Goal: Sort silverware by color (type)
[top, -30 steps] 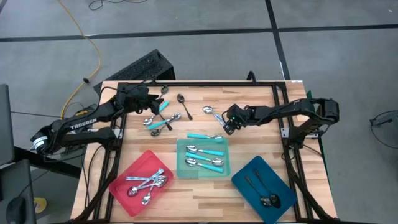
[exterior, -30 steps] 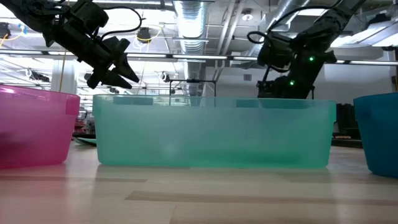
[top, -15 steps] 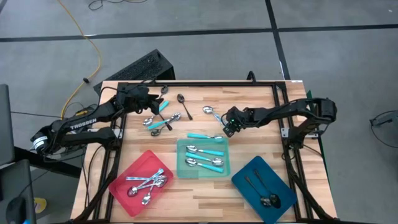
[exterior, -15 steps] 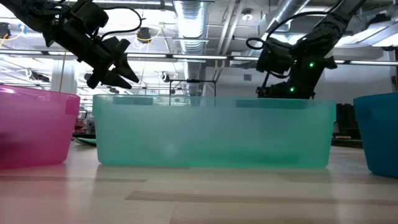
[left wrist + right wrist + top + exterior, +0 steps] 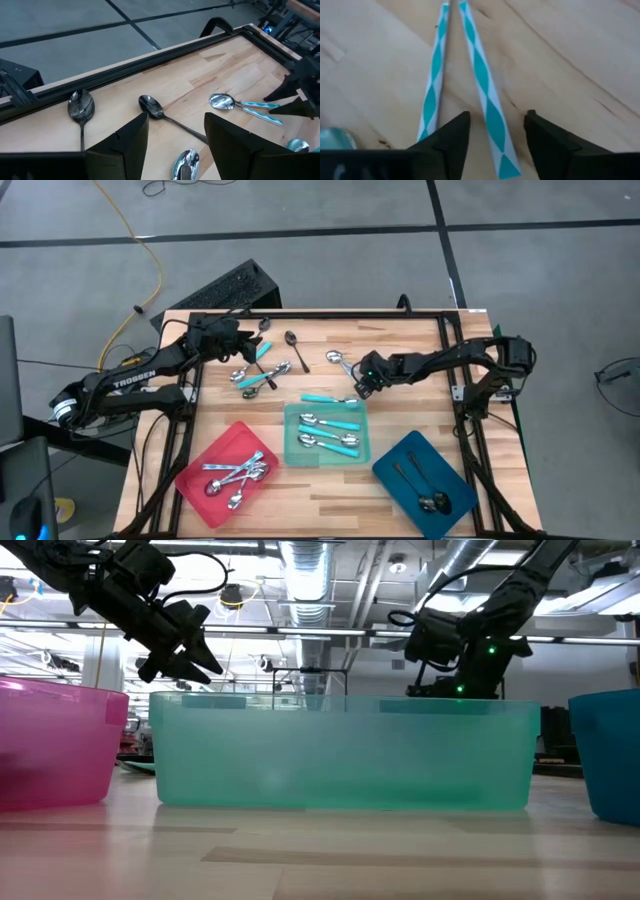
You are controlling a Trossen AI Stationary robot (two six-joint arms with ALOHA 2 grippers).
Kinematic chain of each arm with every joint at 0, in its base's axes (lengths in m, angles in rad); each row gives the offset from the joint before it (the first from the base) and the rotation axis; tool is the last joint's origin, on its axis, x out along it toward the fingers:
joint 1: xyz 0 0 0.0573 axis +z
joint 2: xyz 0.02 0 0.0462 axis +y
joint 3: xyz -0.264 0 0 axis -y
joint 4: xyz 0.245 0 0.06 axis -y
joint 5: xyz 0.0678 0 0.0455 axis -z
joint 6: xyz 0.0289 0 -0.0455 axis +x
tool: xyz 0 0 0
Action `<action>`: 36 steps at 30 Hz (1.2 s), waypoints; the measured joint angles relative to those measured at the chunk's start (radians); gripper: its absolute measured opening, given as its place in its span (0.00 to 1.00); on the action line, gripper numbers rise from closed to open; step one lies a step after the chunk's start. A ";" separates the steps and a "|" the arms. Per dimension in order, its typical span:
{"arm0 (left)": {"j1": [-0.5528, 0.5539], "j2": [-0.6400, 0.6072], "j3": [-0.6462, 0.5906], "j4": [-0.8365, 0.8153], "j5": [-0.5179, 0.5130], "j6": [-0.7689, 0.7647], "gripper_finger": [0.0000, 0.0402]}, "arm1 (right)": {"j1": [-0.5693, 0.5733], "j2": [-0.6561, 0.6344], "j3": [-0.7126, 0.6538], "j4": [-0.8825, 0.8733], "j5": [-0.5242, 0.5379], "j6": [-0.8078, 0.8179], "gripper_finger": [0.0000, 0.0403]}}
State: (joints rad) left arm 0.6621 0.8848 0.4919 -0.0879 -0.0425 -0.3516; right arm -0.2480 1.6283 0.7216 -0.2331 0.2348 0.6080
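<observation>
Two spoons with turquoise handles [image 5: 343,365] lie on the wooden table right of centre. My right gripper [image 5: 495,120] points down over them, open. One striped handle [image 5: 487,112] runs between its fingers and the other handle [image 5: 431,97] lies just outside them; I see no touch. My left gripper [image 5: 245,345] hangs open above the far left. Under it lie two dark spoons [image 5: 152,106] and a small heap of mixed spoons [image 5: 258,373]. Another turquoise spoon [image 5: 330,398] rests on the table at the teal tray's far rim.
Three trays stand along the near side. The red tray [image 5: 192,485] holds silver spoons, the teal tray [image 5: 292,442] turquoise-handled ones, and the blue tray [image 5: 395,470] dark ones. A black frame [image 5: 300,313] edges the table.
My right gripper has sunk toward the table and shifted slightly toward the table's left, onto the turquoise-handled spoons. The spoons have not moved.
</observation>
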 joint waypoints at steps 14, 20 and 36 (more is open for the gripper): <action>0.000 0.000 0.000 0.001 -0.007 0.002 0.45 | -0.002 0.004 0.001 -0.038 -0.021 0.130 0.17; 0.000 0.000 0.000 0.007 -0.007 -0.008 0.45 | -0.003 0.008 0.050 -0.071 -0.035 0.129 0.17; 0.001 0.000 0.000 0.057 -0.007 -0.005 0.45 | 0.011 0.009 0.305 -0.243 0.026 0.085 0.17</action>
State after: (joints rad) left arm 0.6628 0.8848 0.4919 -0.0311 -0.0494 -0.3569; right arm -0.2370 1.6377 1.0268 -0.4764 0.2607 0.6931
